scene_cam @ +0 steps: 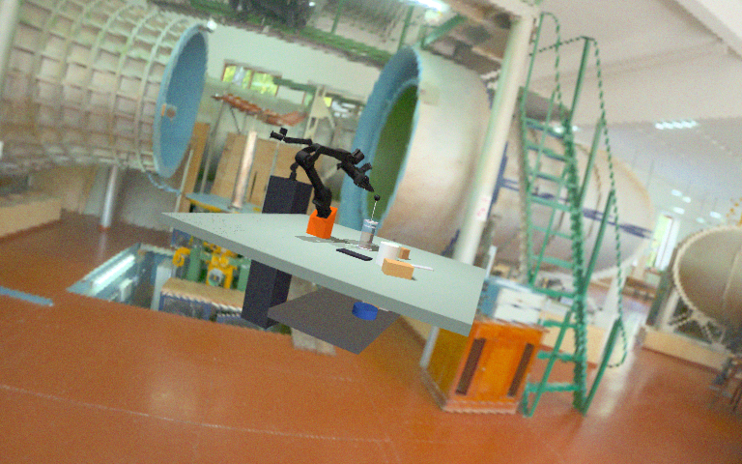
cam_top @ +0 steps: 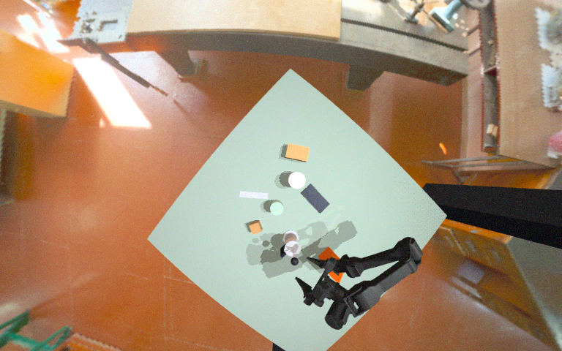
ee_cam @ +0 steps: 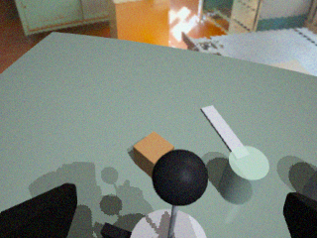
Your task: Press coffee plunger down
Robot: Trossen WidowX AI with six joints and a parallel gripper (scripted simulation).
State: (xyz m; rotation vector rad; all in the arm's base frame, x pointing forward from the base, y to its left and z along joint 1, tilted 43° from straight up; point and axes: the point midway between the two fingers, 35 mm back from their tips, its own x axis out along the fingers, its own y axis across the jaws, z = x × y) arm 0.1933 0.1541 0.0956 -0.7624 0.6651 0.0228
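The press (cam_top: 291, 247) (scene_cam: 368, 234) (ee_cam: 165, 229) stands upright on the pale green surface (cam_top: 215, 207) (scene_cam: 262, 241) (ee_cam: 99, 99), its clear body showing brown in the lower part beneath a pale lid. Its plunger (cam_top: 294, 261) (scene_cam: 376, 197) (ee_cam: 180, 178) is fully raised, a round black knob atop a thin grey rod high above the lid.
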